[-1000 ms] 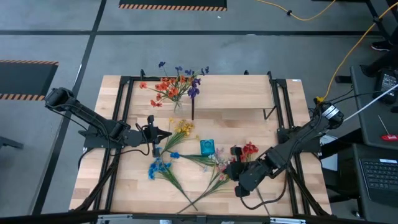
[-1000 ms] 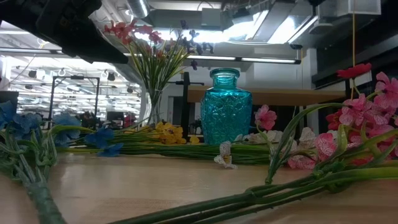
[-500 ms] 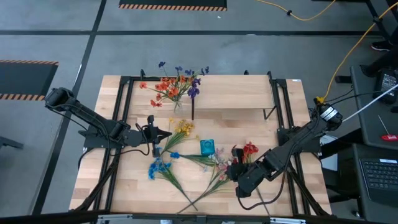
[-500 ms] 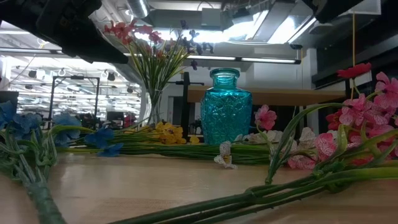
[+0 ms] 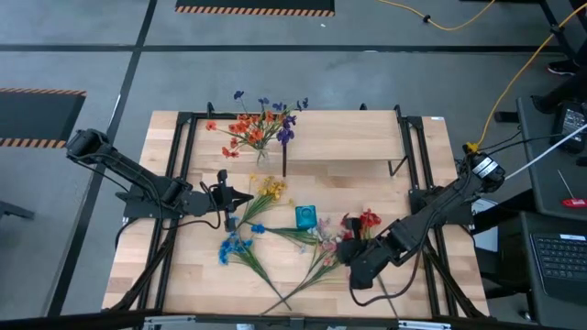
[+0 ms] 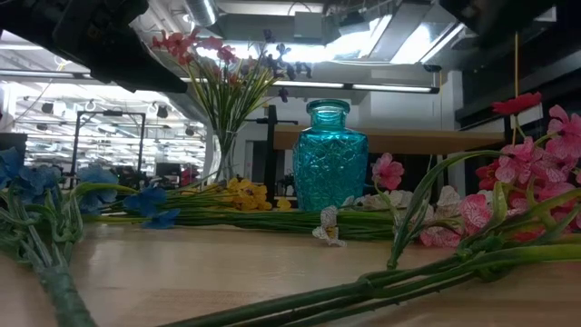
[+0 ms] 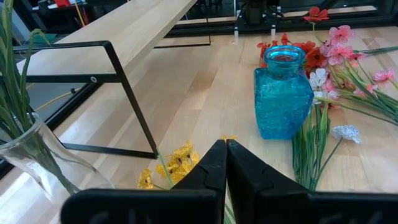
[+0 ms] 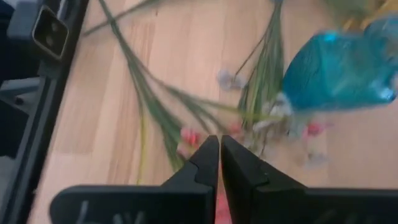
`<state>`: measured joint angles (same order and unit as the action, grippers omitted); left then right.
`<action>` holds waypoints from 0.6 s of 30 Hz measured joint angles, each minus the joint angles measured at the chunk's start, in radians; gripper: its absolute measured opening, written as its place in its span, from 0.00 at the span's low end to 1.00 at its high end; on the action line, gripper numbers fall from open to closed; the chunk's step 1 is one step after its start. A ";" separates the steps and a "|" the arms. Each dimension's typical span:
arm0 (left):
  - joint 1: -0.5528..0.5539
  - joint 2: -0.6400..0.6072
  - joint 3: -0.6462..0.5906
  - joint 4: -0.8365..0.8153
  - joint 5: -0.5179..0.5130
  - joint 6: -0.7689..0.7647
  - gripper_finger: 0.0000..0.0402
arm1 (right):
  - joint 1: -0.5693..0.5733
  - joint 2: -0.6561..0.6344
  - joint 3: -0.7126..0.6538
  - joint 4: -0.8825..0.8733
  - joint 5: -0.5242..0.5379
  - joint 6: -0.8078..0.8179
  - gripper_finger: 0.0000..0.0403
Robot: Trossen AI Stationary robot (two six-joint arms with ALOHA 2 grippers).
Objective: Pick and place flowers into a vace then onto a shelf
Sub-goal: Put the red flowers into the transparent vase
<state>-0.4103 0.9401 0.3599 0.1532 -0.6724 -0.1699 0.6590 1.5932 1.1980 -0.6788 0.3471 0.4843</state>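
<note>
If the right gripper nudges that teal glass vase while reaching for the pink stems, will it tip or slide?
The teal vase looks squat and broad-based, so it would probably slide sooner than tip. Its thick patterned glass suggests some weight. The white flowers' stems lie against its side, so a push may drag them. The right gripper is well above the table, off to the vase's right.

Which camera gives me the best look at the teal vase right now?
Low view: the teal vase stands centred, whole and upright. Left wrist also shows it whole; high view tiny; right wrist a blurred part.

A lab or workshop hall: grey concrete floor [image 5: 275,64] with hazard-striped markings [image 5: 255,10] at the top edge, a yellow cable [image 5: 514,73] upper right (loose), ceiling strip lights [image 6: 390,88] behind.
</note>
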 joint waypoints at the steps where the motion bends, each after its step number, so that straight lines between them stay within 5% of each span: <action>1: 0.000 0.000 0.000 0.000 0.000 0.000 0.01 | 0.000 0.000 0.000 -0.024 -0.014 0.038 0.06; 9: 0.000 0.000 0.000 0.000 0.000 0.000 0.02 | 0.013 -0.001 0.000 -0.244 -0.195 0.401 0.04; 18: 0.000 0.000 0.000 0.000 0.000 -0.001 0.02 | 0.127 -0.001 0.000 -0.421 -0.104 0.617 0.03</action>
<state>-0.4103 0.9401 0.3599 0.1532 -0.6724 -0.1707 0.7861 1.5921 1.1976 -1.1000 0.2432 1.1016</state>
